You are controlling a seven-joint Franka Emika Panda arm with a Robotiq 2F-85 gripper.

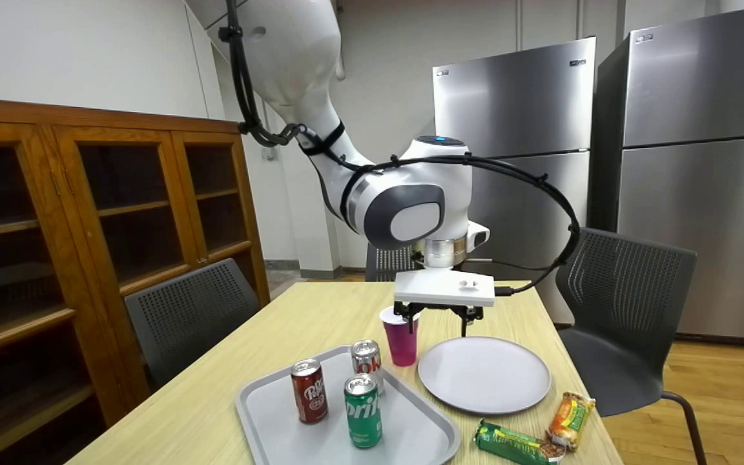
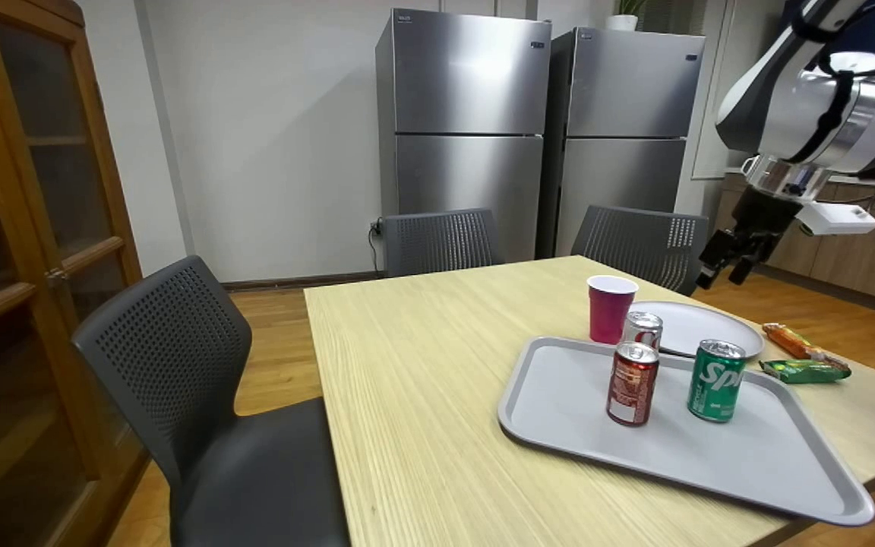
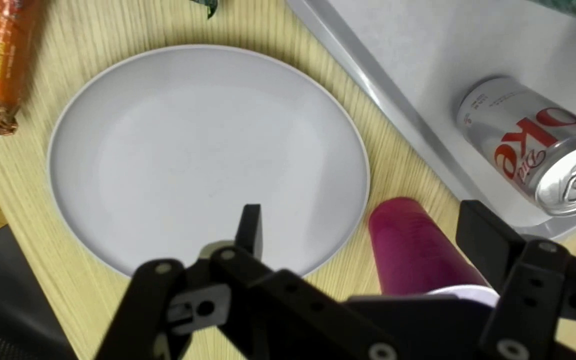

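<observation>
You have your black two-fingered gripper [image 1: 437, 330] hanging above the pale wooden table [image 1: 320, 310], its fingers [image 3: 485, 237] spread wide apart with nothing in their hold; lower down stands a white-rimmed magenta tapered cup [image 1: 402, 340], upright on the table and just left of a round pale grey plate [image 1: 485, 374]; in an exterior view you see clear space between the fingertips [image 2: 706, 276] and the cup, and your wrist view shows the cup and the plate below them; to the left and nearer lies a raised-rim grey plastic tray [image 1: 281, 445], bearing three upright metal cans; the dark red Dr Pepper can [image 1: 309, 391] stands on the left, the silver Diet Coke can [image 1: 365, 356] on the far side, closest to the cup, and the green Sprite can [image 1: 363, 416] to the near right; at the table's near right edge lie a green-wrapped snack bar [image 1: 513, 443] and an orange-wrapped snack bar [image 1: 571, 420], their ends close together; a glass-doored brown wooden cabinet [image 1: 65, 161] runs along the left, dark grey chairs [image 1: 191, 316] flank the table, and two stainless steel refrigerators [image 1: 520, 103] stand on the far side.
</observation>
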